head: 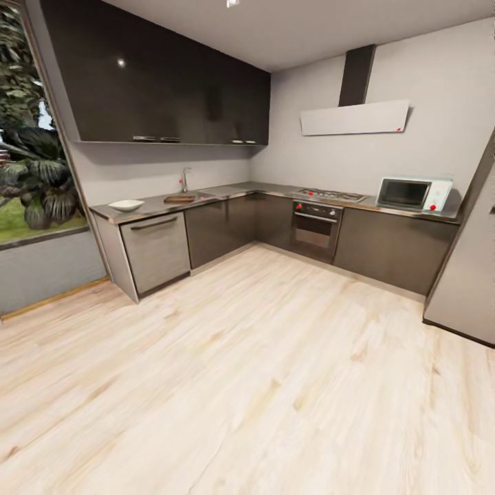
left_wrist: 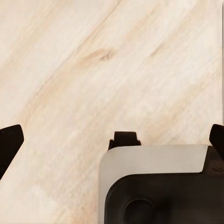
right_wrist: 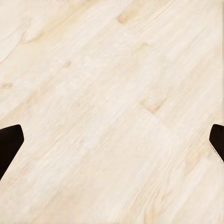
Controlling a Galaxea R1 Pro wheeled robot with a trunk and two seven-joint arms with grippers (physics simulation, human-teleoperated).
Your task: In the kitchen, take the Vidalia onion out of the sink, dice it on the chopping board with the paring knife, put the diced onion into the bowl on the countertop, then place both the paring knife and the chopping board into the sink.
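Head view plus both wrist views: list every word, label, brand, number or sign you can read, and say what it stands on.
No readable text in any view.
Microwave: pale control panel carries a red dot, no legible lettering.
Oven: red knobs, any markings too small to read.
Range hood: one red dot, no words.
Left gripper and right gripper: open over bare wooden floor, no markings.

The head camera looks from far back across the wood floor (head: 261, 385) at the countertop (head: 227, 192) in the corner. Each wrist camera looks straight down, close to the same floor. The left gripper (left_wrist: 112, 140) has the robot's base (left_wrist: 158, 186) between its open jaws. The right gripper (right_wrist: 112, 140) has bare boards between its jaws.
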